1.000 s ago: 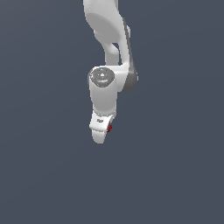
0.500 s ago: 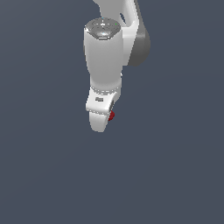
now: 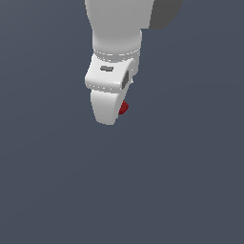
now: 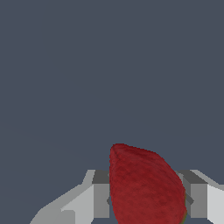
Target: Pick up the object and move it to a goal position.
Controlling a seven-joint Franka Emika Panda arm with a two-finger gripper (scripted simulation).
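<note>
Pincer point(image 4: 146, 199) clamped on the strawberry point(image 4: 144, 186), fingers point(image 4: 101, 194) pressing it from both sides. Wrist view: dark red bumpy body fills the gap betw fingers, pointed end sticking out past the tips, bit of green at the other end. Exterior view: only a red sliver point(image 3: 123, 108) shows at the white hand's edge, on the exterior view's right side; rest hidden behind hand. Plain grey-blue backdrop in both views.

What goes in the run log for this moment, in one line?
phase: carry | white claw: shut on dark red bumpy strawberry-like lump | goal: not visible
</note>
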